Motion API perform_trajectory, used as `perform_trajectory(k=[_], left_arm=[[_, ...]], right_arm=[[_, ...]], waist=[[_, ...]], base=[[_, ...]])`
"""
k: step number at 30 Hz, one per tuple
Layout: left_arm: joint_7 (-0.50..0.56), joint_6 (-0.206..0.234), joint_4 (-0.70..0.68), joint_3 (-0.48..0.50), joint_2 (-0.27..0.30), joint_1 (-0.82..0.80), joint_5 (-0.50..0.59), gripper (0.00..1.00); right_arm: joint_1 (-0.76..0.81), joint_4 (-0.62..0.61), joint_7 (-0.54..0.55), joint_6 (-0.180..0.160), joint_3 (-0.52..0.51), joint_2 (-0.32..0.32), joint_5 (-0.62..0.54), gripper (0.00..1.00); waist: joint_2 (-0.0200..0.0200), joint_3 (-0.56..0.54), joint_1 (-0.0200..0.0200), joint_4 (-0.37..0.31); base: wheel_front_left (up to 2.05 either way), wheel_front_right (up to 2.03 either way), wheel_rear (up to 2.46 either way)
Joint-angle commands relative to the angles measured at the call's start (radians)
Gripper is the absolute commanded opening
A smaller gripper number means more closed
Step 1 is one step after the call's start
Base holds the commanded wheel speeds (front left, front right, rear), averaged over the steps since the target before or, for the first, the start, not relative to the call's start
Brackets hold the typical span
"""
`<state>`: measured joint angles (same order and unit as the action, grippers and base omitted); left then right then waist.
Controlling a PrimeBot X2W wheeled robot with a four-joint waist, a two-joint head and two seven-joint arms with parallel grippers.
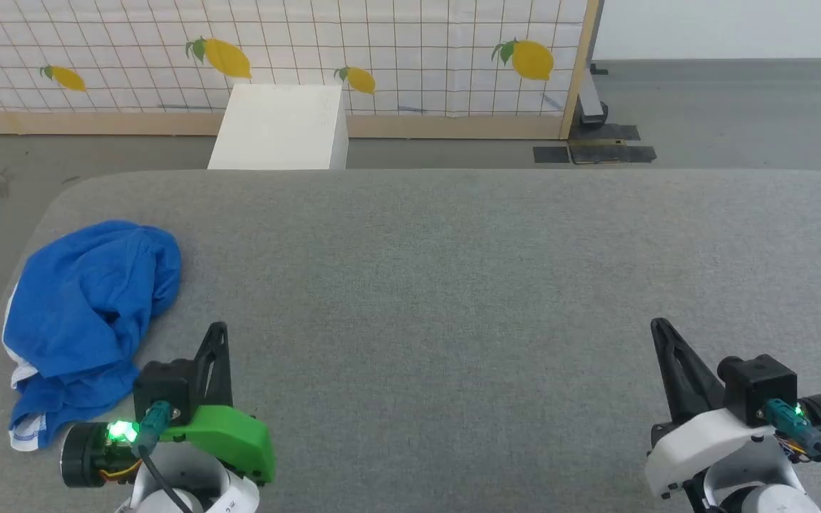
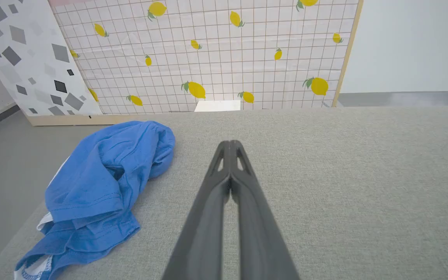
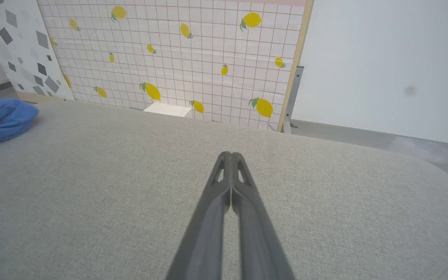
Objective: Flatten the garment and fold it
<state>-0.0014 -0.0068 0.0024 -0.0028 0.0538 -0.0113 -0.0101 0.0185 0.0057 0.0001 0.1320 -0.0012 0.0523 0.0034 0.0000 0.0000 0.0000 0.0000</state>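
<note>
The left claw (image 2: 230,144) is being held with its 2 dark fingers pressed together and nothing between them, well above the grey worktop (image 1: 453,285) at the near left, fingertips pointing away from the robot. The right claw (image 3: 230,154) is being held the same way, closed on nothing, at the near right and well apart from the left one. This matched, empty posture is being read as a ready stance, with no grasp yet begun. Just beside the left claw, toward the worktop's left edge, the garment (image 1: 90,299) is being seen as a crumpled heap: blue cloth is bunched over itself, white trim is showing at its near and left sides, and no part is laid out flat. Since the heap is sitting near the left claw and far from the right one, the left arm is being judged better placed to reach it first, and the bare middle of the worktop is probably being left free for spreading. Beyond the worktop, a white box (image 1: 279,128) is standing before a lemon-patterned screen (image 1: 396,50). Flattening and folding are both being counted as not yet started.
</note>
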Motion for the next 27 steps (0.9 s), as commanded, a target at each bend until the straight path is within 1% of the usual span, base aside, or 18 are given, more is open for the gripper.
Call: perform_trajectory(k=[1,27], left_arm=[[0.001,0.007,-0.002,0.003,-0.004,0.011,0.01,0.0],[0.001,0.007,-0.002,0.003,-0.004,0.011,0.01,0.0]], right_arm=[[-0.018,-0.006,0.0,-0.001,0.001,-0.002,-0.003,0.0],[-0.018,-0.006,0.0,-0.001,0.001,-0.002,-0.003,0.0]], waist=[[0.0,0.0,0.0,0.0],[0.0,0.0,0.0,0.0]], base=[[0.0,0.0,0.0],[0.0,0.0,0.0]])
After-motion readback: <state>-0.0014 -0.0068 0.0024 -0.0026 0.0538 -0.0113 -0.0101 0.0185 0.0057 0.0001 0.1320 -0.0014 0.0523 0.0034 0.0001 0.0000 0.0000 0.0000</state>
